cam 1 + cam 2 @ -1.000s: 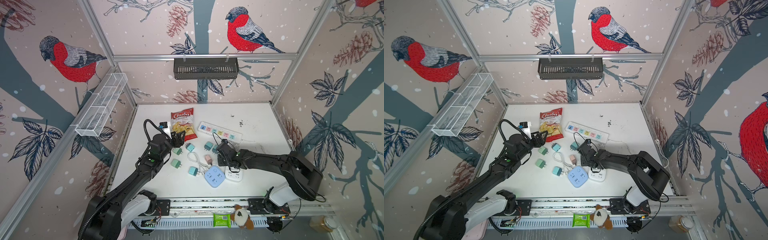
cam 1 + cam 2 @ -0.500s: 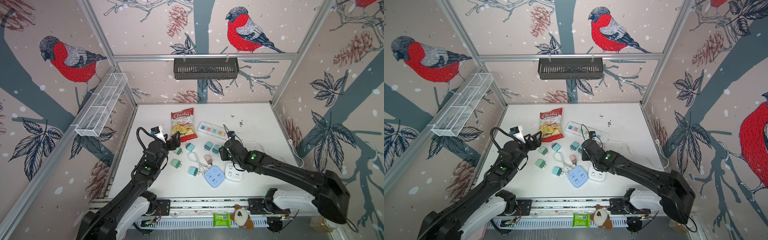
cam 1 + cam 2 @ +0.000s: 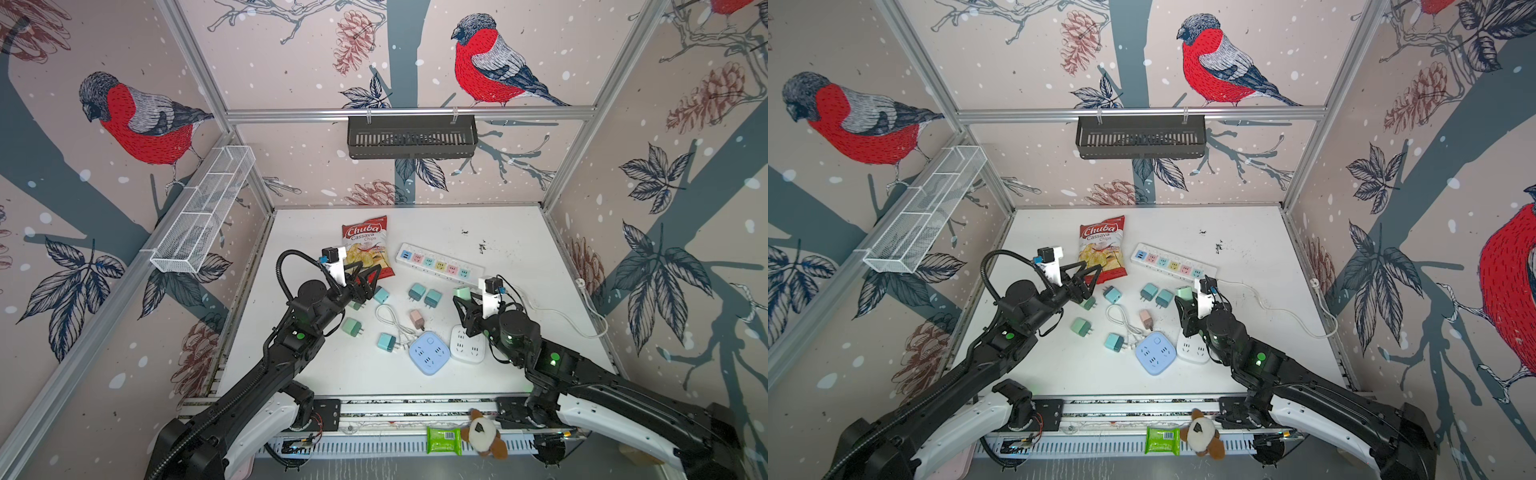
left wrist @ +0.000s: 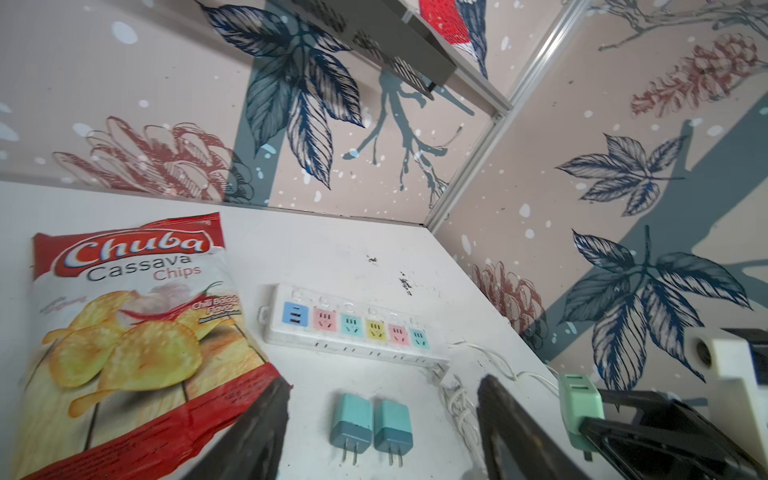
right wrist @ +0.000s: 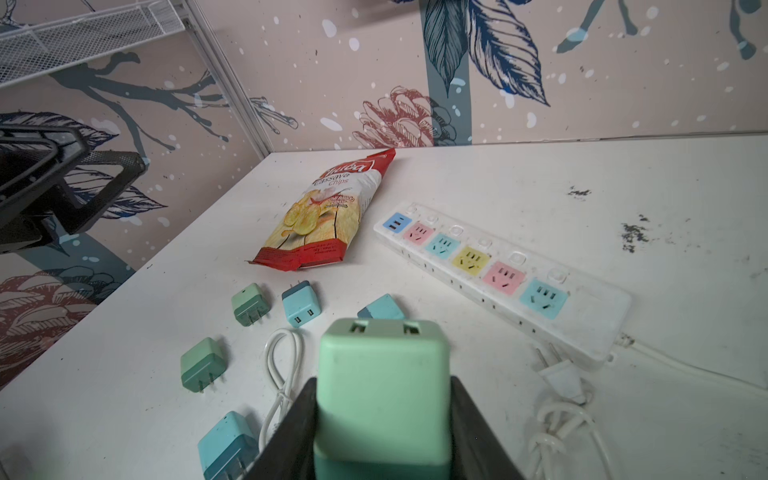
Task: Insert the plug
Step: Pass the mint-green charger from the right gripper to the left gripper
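Note:
A mint-green plug (image 5: 382, 374) sits between the jaws of my right gripper (image 5: 382, 386), which is shut on it, USB end pointing up. Both top views show the plug (image 3: 461, 292) (image 3: 1183, 293) held above the table, near the cable end of the white power strip (image 3: 438, 264) (image 5: 498, 270) with its coloured sockets. My left gripper (image 4: 382, 384) (image 3: 365, 276) stands open and empty by the lower edge of the chips bag (image 3: 365, 249). Two teal plugs (image 4: 351, 424) lie on the table beyond its fingers.
A blue square socket block (image 3: 429, 353) and a white one (image 3: 468, 344) lie near the front. Several loose teal and green plugs, a pink plug (image 3: 417, 319) and a coiled white cable (image 3: 390, 318) are scattered mid-table. The strip's cord (image 3: 552, 316) trails right.
My right arm has drawn back to the right and lifted, with the mint plug in its jaws. The left gripper has shifted slightly right along the chips bag's edge.

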Robot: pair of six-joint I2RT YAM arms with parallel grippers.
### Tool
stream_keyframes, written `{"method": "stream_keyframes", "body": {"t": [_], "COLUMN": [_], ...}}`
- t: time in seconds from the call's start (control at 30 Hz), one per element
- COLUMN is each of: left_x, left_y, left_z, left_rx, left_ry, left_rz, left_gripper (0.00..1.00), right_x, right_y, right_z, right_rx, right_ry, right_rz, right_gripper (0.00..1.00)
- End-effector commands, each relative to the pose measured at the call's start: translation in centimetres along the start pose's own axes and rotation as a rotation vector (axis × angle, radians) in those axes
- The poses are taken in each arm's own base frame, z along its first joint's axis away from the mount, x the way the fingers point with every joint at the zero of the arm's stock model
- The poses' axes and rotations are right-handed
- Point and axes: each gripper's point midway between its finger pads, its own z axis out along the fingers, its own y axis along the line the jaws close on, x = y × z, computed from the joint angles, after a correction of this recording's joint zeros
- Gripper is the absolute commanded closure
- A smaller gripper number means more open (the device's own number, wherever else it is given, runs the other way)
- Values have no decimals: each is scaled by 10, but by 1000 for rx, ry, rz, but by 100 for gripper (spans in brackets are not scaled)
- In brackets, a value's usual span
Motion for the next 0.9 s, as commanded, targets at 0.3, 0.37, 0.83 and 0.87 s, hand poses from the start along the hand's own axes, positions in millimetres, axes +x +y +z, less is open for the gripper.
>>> {"method": "stream_keyframes", "body": {"t": [0.3,0.37,0.83,0.87], "left_x": [9,13,47,50], "left_y": [-67,-77,-119,-122], "left_z": [22,25,43,44], "left_rx": [140,162,360,379], "left_ry": [105,123,292,299], "left_rz": [154,173,207,210], "left_gripper": [36,36,39,38], "right_x": [4,7,-28,-31], "right_y": [12,11,44,48], "right_z": [-8,-10,-37,-33], "right_rx": [-120,-121,-239,-239], "right_ry": [-139,-156,-510,-499], "right_rz": [-194,-223,-548,-571], "right_gripper": [97,97,98,98]}}
